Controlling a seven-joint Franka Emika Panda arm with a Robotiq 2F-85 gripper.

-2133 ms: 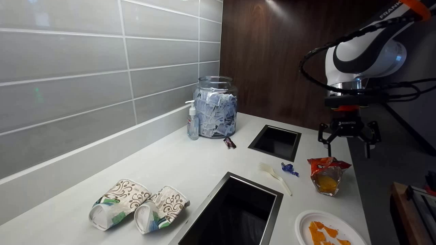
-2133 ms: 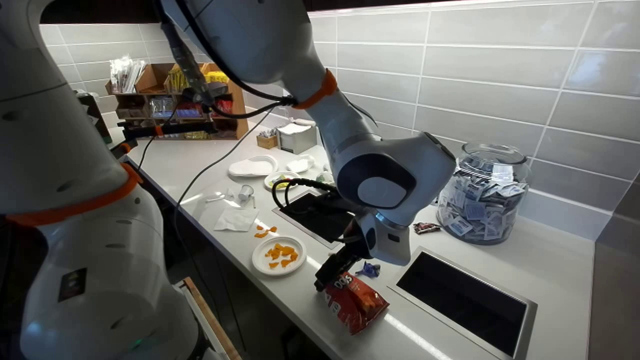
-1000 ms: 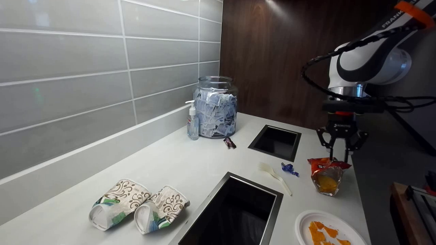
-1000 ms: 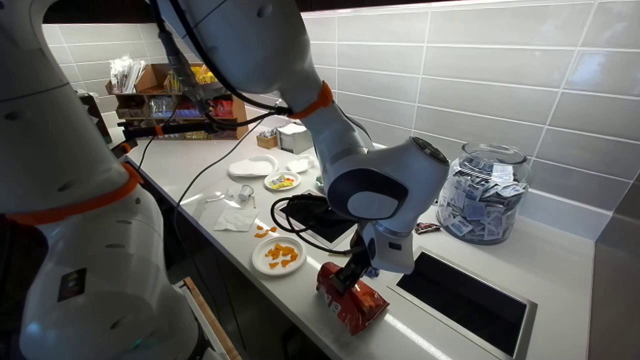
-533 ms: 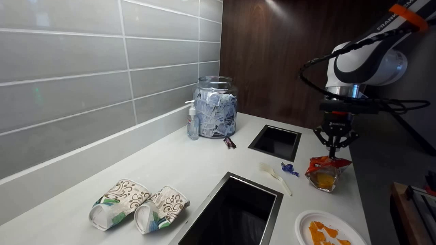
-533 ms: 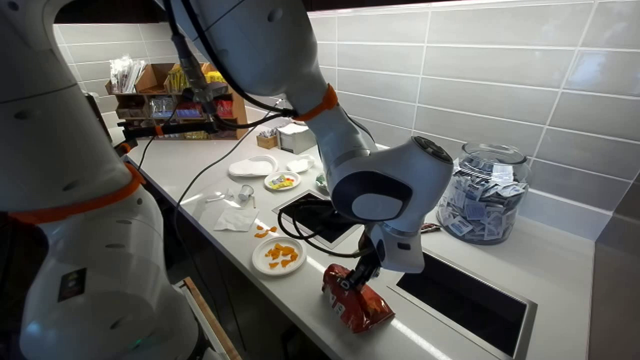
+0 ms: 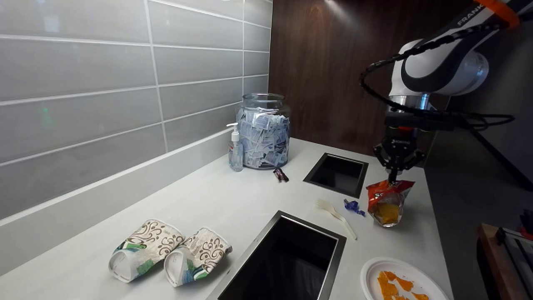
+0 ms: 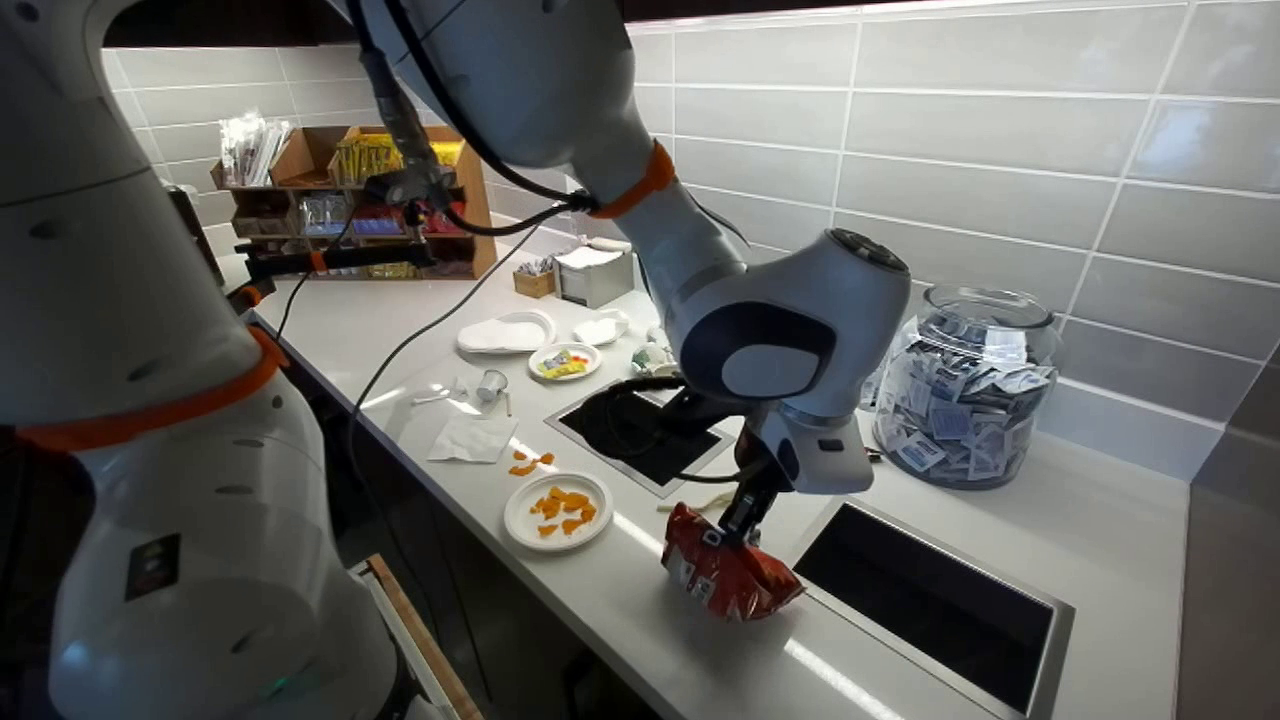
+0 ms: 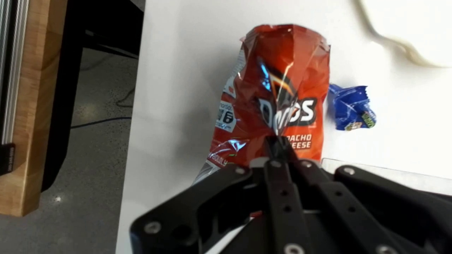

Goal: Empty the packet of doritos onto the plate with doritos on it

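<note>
Near the round white plate (image 8: 518, 511), the black end effector (image 7: 392, 179) is grasping the crinkled red foil packet (image 8: 730, 580). Carrying and pouring are remaining.

1. On the packet of doritos (image 9: 272, 98), your wrist view gives "Dor" and "os" in white, with a crease between.
2. Lower on it you can read "ACHO" over "EESE"; their beginnings are hidden.
3. In an exterior view you can read "ROBOTIQ" on your gripper (image 7: 392, 179).
4. There too, your arm (image 7: 431, 68) shows "FRANK".
5. Print on the blue wrapper (image 9: 351, 107) is too small for you to read.
</note>
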